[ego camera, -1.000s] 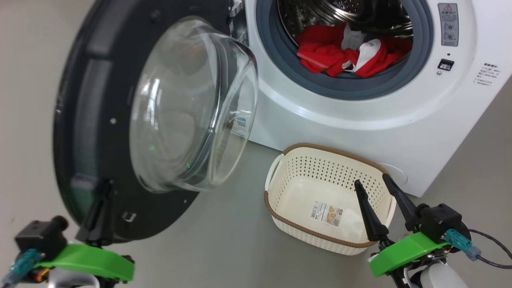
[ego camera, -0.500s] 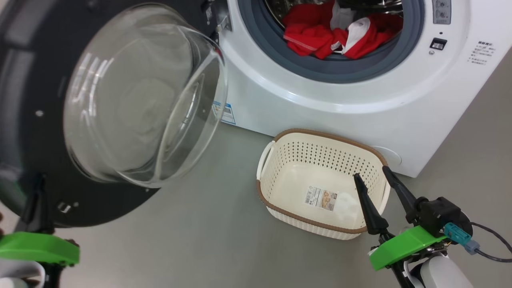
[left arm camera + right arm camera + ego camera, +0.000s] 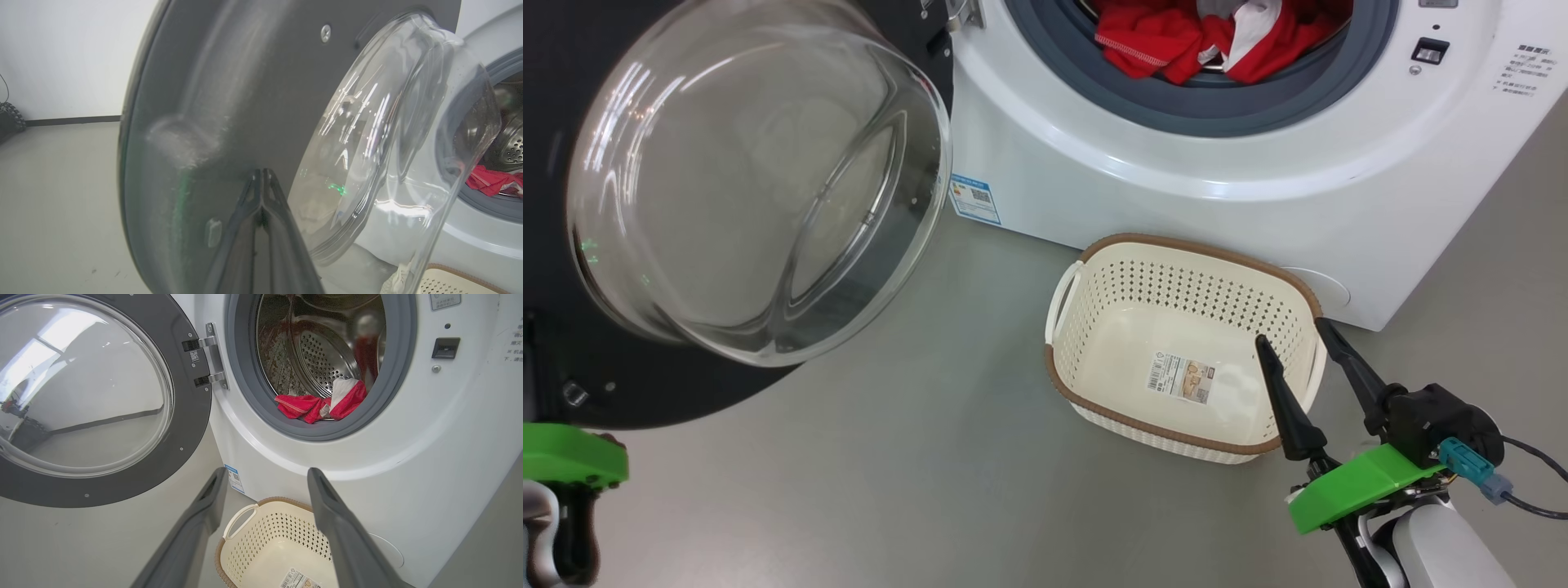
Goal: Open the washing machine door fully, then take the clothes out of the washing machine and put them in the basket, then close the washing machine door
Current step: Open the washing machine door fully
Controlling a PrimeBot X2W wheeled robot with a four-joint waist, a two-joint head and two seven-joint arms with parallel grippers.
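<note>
The washing machine door (image 3: 760, 180) is shown swung wide open to the left of the washing machine (image 3: 1176, 188), with its glass bowl turned toward the head camera. The clothes (image 3: 1176, 41), red with white patches, are heaped inside the drum just behind the grey seal (image 3: 1217, 114). The basket (image 3: 1160, 286) is set on the grey floor (image 3: 947, 457) close in front of the machine, and 1 paper label (image 3: 1183, 377) is seen on its bottom. The left gripper (image 3: 262, 175) is held low against the door's dark inner face, its jaws pressed together with nothing between them; whether the tips touch the door cannot be told. The right gripper (image 3: 1292, 331) is held at the basket's right end, its 2 jaws spread wide and gripping nothing.
</note>
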